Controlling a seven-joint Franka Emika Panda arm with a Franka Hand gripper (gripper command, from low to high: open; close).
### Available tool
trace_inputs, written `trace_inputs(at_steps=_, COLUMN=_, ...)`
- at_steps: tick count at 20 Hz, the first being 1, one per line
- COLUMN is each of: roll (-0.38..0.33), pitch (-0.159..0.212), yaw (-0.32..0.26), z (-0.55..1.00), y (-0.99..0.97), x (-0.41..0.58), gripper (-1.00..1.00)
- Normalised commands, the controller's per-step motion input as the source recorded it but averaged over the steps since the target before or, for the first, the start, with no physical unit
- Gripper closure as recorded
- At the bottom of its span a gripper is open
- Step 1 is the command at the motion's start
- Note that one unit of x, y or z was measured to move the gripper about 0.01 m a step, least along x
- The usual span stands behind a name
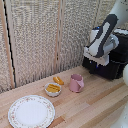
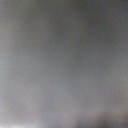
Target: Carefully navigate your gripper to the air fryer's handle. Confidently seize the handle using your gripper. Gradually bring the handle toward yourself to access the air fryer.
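Note:
The matte-black air fryer (image 1: 111,66) stands at the back of the wooden table on the exterior view's right. The glossy white arm reaches down across its front. My gripper (image 1: 96,58) is at the handle on the fryer's front. Its fingers are hidden against the black body, so I cannot tell whether they are open or shut. The handle is hidden behind the arm and gripper. The wrist view is a uniform grey blur with nothing to make out.
A pink cup (image 1: 76,83) stands near the fryer, toward the exterior view's left. Beside it are a small bowl of yellow food (image 1: 52,89) and an orange piece (image 1: 58,80). A patterned plate (image 1: 31,111) lies at the front. A woven screen (image 1: 40,35) backs the table.

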Motion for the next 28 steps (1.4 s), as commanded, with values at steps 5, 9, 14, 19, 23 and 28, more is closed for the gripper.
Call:
trace_inputs(at_steps=5, roll=-0.015, pitch=-0.059, yaw=-0.068, z=0.01, y=0.90, x=0.158, gripper=1.00)
trace_inputs(at_steps=9, roll=-0.010, pitch=0.142, yaw=-0.002, z=0.13, y=0.77, x=-0.296, gripper=1.00)
trace_inputs(at_steps=14, roll=-0.013, pitch=0.107, yaw=0.001, z=0.11, y=0.88, x=-0.147, gripper=1.00)
trace_inputs(at_steps=19, roll=-0.017, pitch=-0.044, yaw=-0.016, z=-0.03, y=0.97, x=0.093, gripper=1.00)
trace_inputs(at_steps=23, roll=-0.001, pitch=-0.085, yaw=-0.079, z=-0.26, y=0.93, x=0.189, gripper=1.00)
trace_inputs(at_steps=28, roll=-0.017, pitch=-0.025, yaw=-0.032, z=-0.29, y=0.97, x=0.151, gripper=1.00)
